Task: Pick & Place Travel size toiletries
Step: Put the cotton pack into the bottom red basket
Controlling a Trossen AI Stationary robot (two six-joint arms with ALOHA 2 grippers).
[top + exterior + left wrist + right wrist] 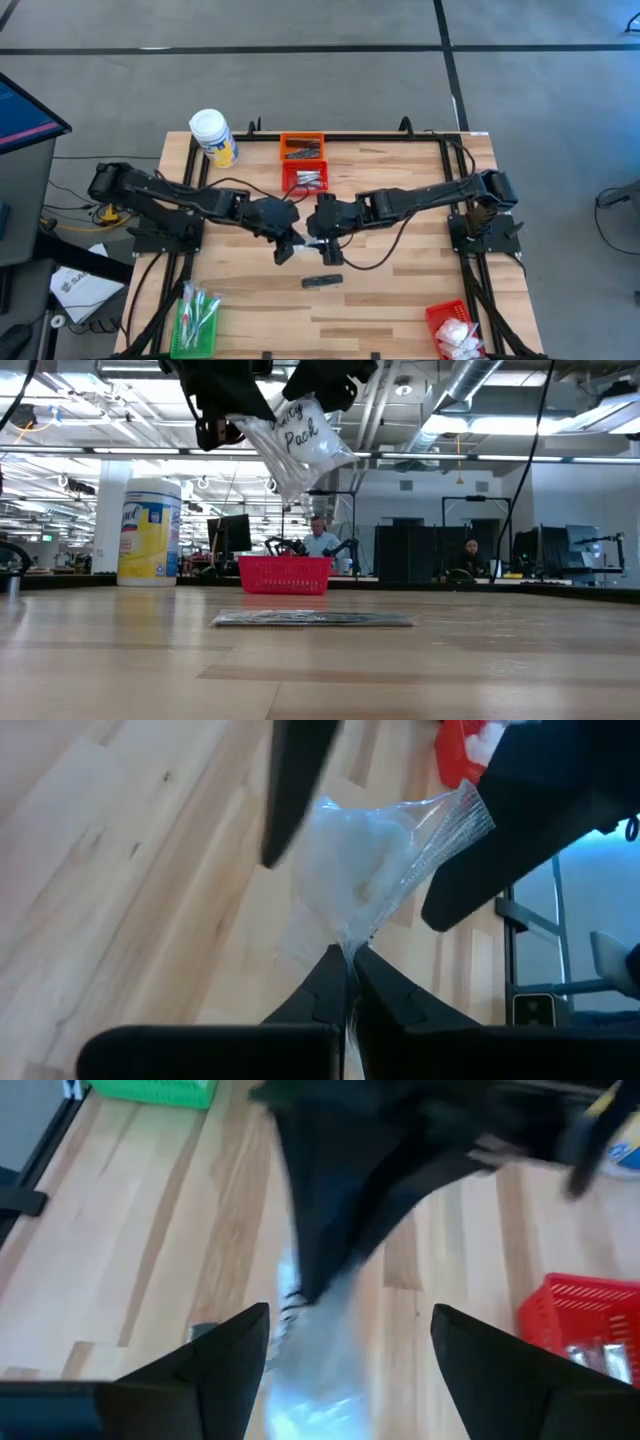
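A clear plastic packet with white contents (300, 440) hangs in the air over the middle of the table; it also shows in the high view (306, 243). My left gripper (288, 243) is shut on it (350, 970). My right gripper (316, 236) faces it from the table's right, open (350, 1310), with one finger (300, 790) on each side of the packet's far end; whether they touch it, I cannot tell. A flat dark sachet (322, 281) lies on the table in front of both grippers. My left gripper pinches the packet's thin sealed edge (352, 948) between its two fingertips. The packet reaches away from the fingers toward the right gripper. It is tilted and lifted well clear of the table (300, 440).
An orange basket (301, 147) and a red basket (305, 179) with items stand at the far middle. A white jar with yellow label (213, 137) stands at the far left. A green basket (195, 320) is at the near left, a red basket (455, 330) at the near right.
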